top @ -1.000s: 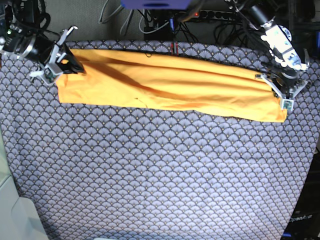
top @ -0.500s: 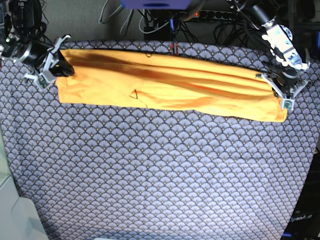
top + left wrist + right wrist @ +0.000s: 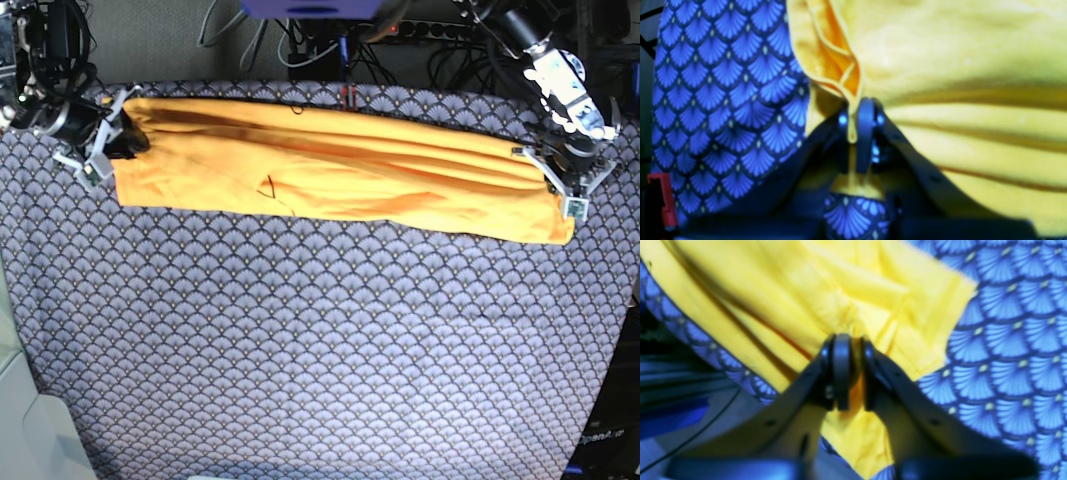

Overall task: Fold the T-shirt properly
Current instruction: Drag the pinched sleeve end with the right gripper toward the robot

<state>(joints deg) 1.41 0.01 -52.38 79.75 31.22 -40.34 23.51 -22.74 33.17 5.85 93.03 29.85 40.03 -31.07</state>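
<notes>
The T-shirt (image 3: 330, 170) lies folded into a long yellow-orange band across the far part of the tabletop (image 3: 320, 350), which is covered with a blue-grey fan-scale patterned cloth. The band runs from one side of the tabletop to the other, with soft lengthwise creases along it and a small dark mark near its near edge.

The left gripper (image 3: 570, 185) sits at the end of the band on the base view's right. In its wrist view the jaws are pressed together on a thin hem of the T-shirt (image 3: 940, 100), the fabric pinched between the fingertips (image 3: 867, 113) and bunching out past them.

The right gripper (image 3: 105, 145) is at the opposite end. Its wrist view shows the jaws slightly apart with a narrow gap, and a bunched fold of the T-shirt (image 3: 806, 290) lying in that gap; whether the cloth is actually clamped I cannot tell
</notes>
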